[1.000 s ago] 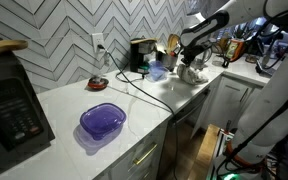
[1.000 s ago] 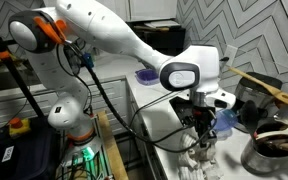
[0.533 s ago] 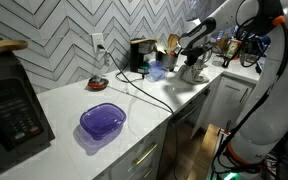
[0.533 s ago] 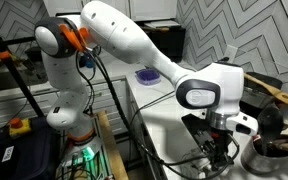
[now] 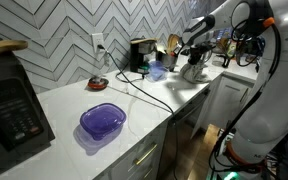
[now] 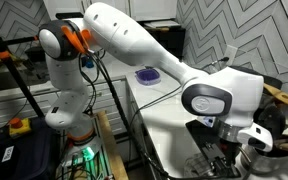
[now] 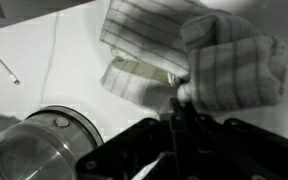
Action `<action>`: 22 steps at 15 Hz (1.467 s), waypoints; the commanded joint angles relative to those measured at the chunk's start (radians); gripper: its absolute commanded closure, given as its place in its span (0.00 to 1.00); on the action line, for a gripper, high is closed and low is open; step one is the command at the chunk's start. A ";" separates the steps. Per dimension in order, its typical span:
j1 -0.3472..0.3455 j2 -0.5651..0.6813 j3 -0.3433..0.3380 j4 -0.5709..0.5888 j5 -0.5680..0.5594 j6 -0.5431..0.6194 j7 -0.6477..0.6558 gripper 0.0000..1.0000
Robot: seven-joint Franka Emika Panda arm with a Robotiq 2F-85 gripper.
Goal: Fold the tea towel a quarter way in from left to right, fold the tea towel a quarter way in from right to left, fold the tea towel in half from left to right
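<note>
Striped cloth: the tea towel (image 7: 234, 60), whitish with thin grey lines, sits right at the tips of the gripper in the wrist view. One part is doubled over into a puffy fold just beyond the tips and off to one side. A flatter layer stretches further away from them.
Gripper: the gripper (image 7: 180, 97) comes in from the bottom edge of the wrist view. Its dark fingers are nearly closed, with a slight gap, pinching an edge of the tea towel where the fold begins.
Towel from outside: in an exterior view it is a pale heap (image 5: 192, 72) directly under the gripper (image 5: 191, 60). Its folds are too small to make out there.
Counter: the white counter (image 7: 54, 45) lies under both the towel and the gripper.
Round container: a round container (image 7: 44, 145) with a shiny rim stands beside the gripper, on the side away from the fold and apart from the towel.
Light-blue object: the small light-blue object (image 5: 156, 71) is near the gripper, on the counter.
Cable: a thin dark cable (image 5: 149, 92) runs across the counter towards the gripper's end.
Purple bowl: the purple bowl (image 5: 102, 121) is well apart from the gripper, along the counter towards the microwave (image 5: 14, 105).
Arm: the white arm (image 6: 144, 50) reaches down over the counter. In that view the gripper below it is dark and hard to read.
</note>
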 commanded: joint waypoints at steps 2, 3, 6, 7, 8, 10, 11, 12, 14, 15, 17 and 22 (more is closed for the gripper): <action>-0.021 -0.094 0.017 -0.004 0.113 -0.096 -0.158 0.99; -0.017 -0.116 0.016 -0.008 0.124 -0.101 -0.182 0.99; 0.004 -0.175 0.015 -0.014 0.141 -0.139 -0.233 0.99; 0.012 -0.197 0.017 -0.020 0.140 -0.146 -0.248 0.99; 0.021 -0.219 0.019 -0.027 0.138 -0.155 -0.257 0.99; 0.044 -0.256 0.026 -0.043 0.135 -0.162 -0.275 0.99; 0.056 -0.276 0.029 -0.050 0.132 -0.163 -0.279 0.99; 0.069 -0.286 0.035 -0.057 0.130 -0.164 -0.282 0.99; 0.095 -0.304 0.044 -0.065 0.131 -0.174 -0.282 0.99; 0.108 -0.313 0.049 -0.071 0.134 -0.175 -0.280 0.99; 0.131 -0.327 0.059 -0.085 0.133 -0.174 -0.277 0.99; 0.139 -0.276 0.041 -0.067 0.149 -0.197 -0.282 0.99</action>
